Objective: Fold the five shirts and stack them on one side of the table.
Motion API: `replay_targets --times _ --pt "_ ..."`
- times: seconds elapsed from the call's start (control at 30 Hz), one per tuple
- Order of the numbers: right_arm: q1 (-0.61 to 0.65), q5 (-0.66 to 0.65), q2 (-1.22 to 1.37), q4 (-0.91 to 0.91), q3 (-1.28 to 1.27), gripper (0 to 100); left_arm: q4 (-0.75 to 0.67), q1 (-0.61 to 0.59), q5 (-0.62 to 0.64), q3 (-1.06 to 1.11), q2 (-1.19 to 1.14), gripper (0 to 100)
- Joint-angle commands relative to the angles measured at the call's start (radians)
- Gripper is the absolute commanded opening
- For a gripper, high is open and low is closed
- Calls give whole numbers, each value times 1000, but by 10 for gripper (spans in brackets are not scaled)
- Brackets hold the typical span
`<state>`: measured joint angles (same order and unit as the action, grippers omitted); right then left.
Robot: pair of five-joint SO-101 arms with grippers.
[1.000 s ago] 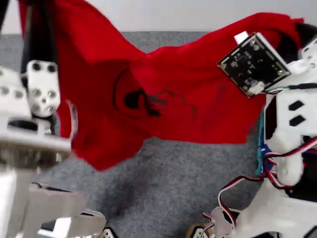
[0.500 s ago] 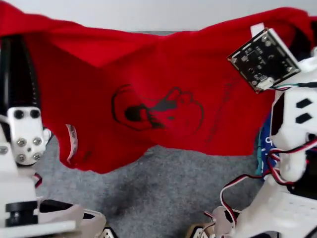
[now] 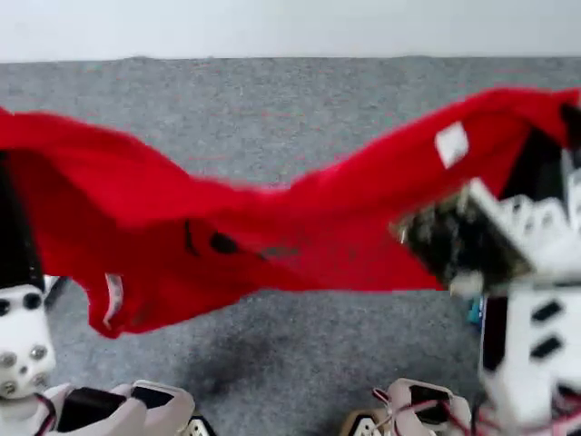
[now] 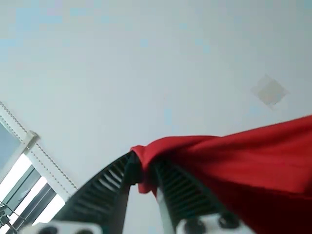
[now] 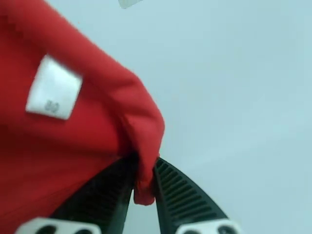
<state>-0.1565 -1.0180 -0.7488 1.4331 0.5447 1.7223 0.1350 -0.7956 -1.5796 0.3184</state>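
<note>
We see the red shirt [image 3: 272, 236] smeared in the high view; the dark print [image 3: 222, 243] at its middle can't be made out. Both shirt ends run off the pic's sides. The right arm [image 3: 508, 272] beside the shirt's white tag [image 3: 451, 143] is blurred too, lower part cut off. In the wrist views, cloth covers the tips of the left gripper [image 4: 145, 168] & right gripper [image 5: 144, 170]; the tag's text is soft but looks like a number.

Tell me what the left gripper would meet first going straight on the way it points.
Past the red shirt pinched in the left gripper, the way looks free up to a pale surface, though depth is unclear.
</note>
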Motion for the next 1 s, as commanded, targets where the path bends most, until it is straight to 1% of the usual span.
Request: replay_targets --times 0.0,0.1,0.17,0.3,0.43,0.5,0.57,0.67,0.73,0.83,0.97 --pt "4 5 -5 58 -9 11 32 -8 -5 1 0 13" --pt "5 5 30 62 -91 11 32 -6 -5 56 -20 13" --pt "10 5 67 50 -169 11 32 -6 -5 151 -38 13" --pt "64 5 151 28 -347 11 31 -5 -6 378 -72 13" --pt "110 5 234 -108 -529 11 29 -5 -11 659 -123 13" --pt "116 5 275 -214 -617 11 17 -35 -12 809 -164 13" --pt "116 5 320 -326 -683 11 -49 -66 -12 947 -212 13" --pt "116 5 384 -475 -738 11 -226 -140 -12 1119 -293 13" --pt "116 5 426 -561 -752 11 -347 -178 -11 1196 -351 13" --pt "114 5 501 -688 -752 11 -466 -215 -9 1241 -442 13" --pt "114 3 618 -872 -750 11 -582 -229 -8 1237 -557 13"
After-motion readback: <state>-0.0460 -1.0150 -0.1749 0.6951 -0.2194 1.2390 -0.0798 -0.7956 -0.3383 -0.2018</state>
